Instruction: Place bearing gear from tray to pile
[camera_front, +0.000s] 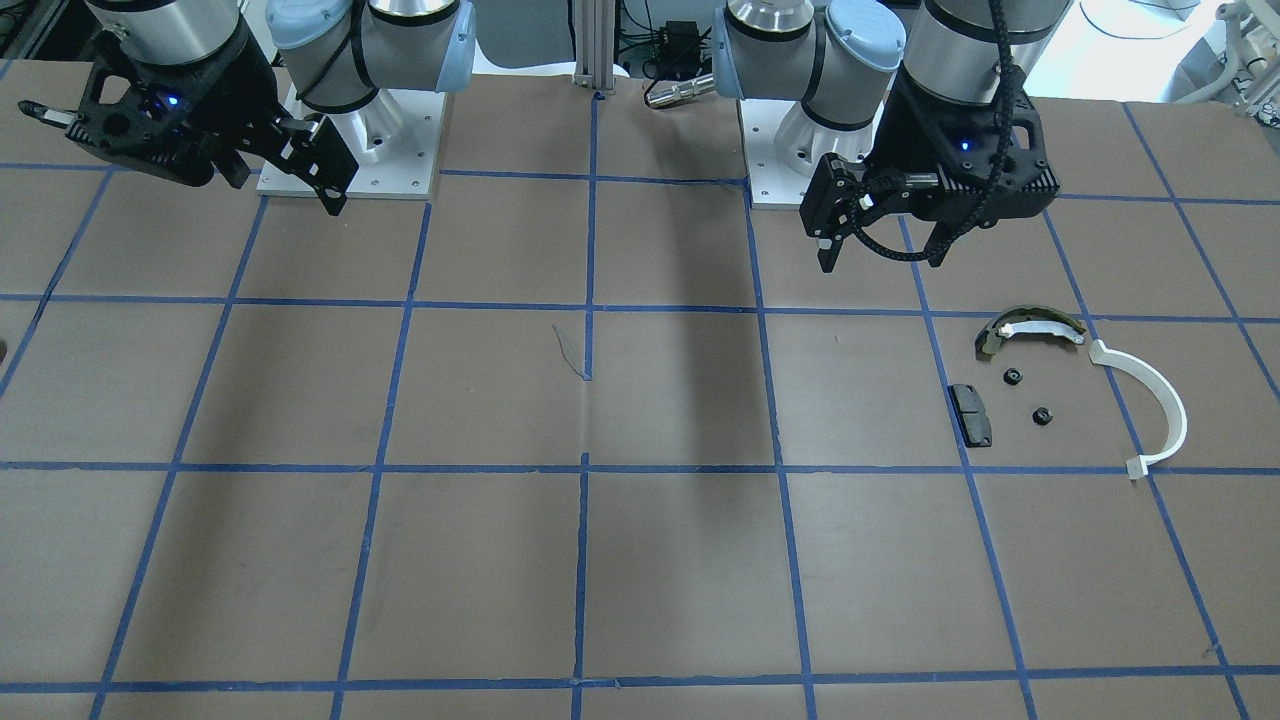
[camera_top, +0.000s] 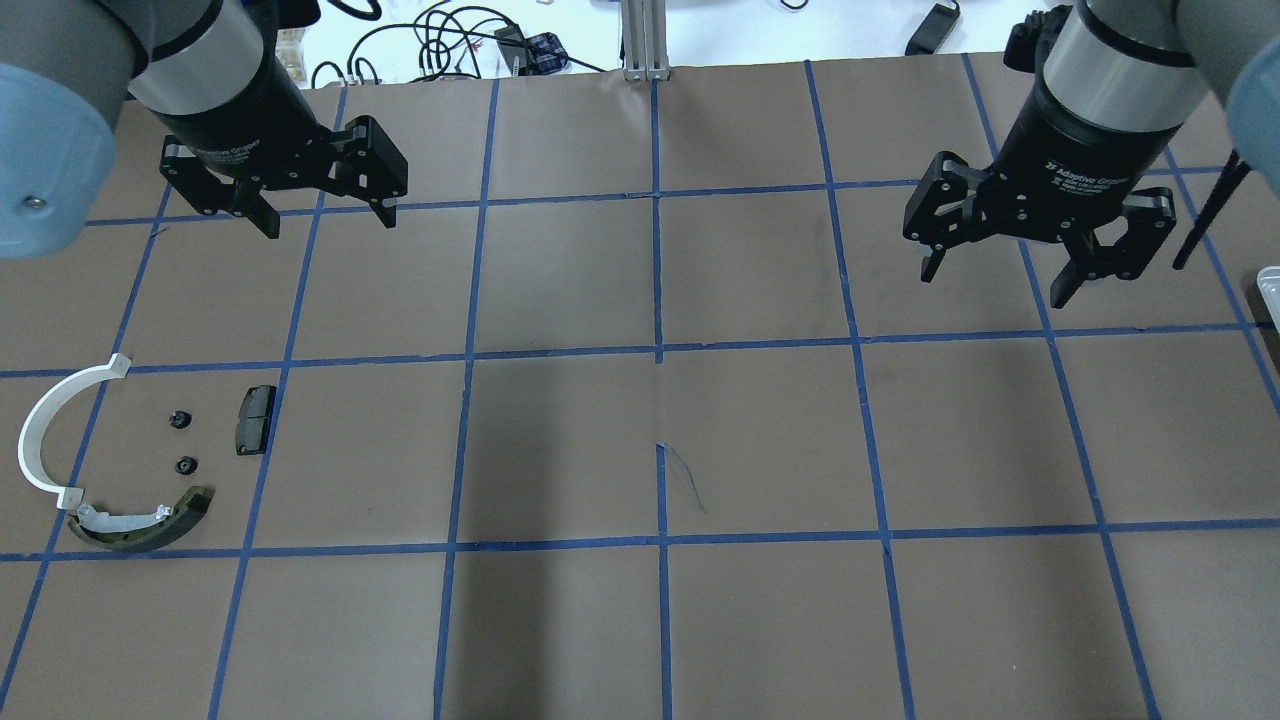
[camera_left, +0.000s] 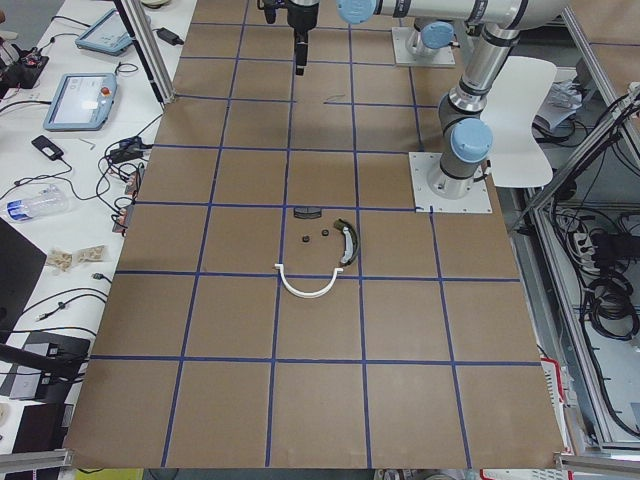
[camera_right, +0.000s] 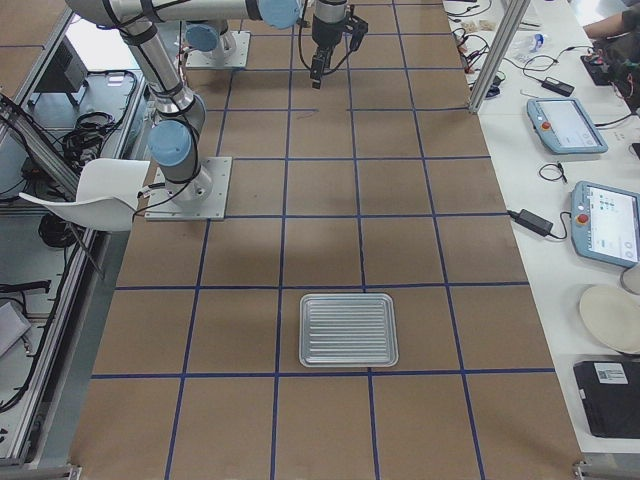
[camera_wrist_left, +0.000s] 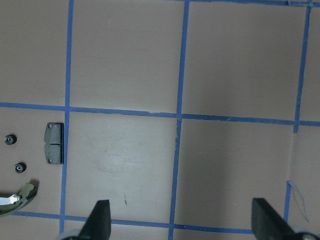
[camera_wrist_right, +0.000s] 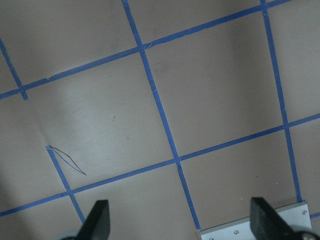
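Wide shot of the brown-paper table (camera_top: 760, 440), and both arms hang high above it. That reads to me as a parked pose, with no approach in hand. The left gripper (camera_top: 328, 220) has its jaws spread wide with nothing between them. The right gripper (camera_top: 1000, 280) is just the same, apart and empty, with only bare paper and blue tape under it in its wrist view. The ribbed metal tray (camera_right: 348, 330) sits well apart from the right jaws, out towards that arm's end of the table, and it looks bare. The pile is on the other side, low and off beyond the outer finger of the left jaws, not between them. The white half-ring strip (camera_top: 26, 440) curves round its outer edge, and the olive-and-white curved shoe (camera_top: 140, 535) closes the side nearest the robot. The small black rectangular pad (camera_top: 255, 420) lies nearest the left jaws' line. Inside that loose ring are two tiny black bearing gears (camera_top: 180, 420), the second (camera_top: 186, 465) just beside the shoe, neither touching the other. With the tray showing nothing and the gears among the parts, I'd call the job still to be done. That would explain the open, lifted hands.
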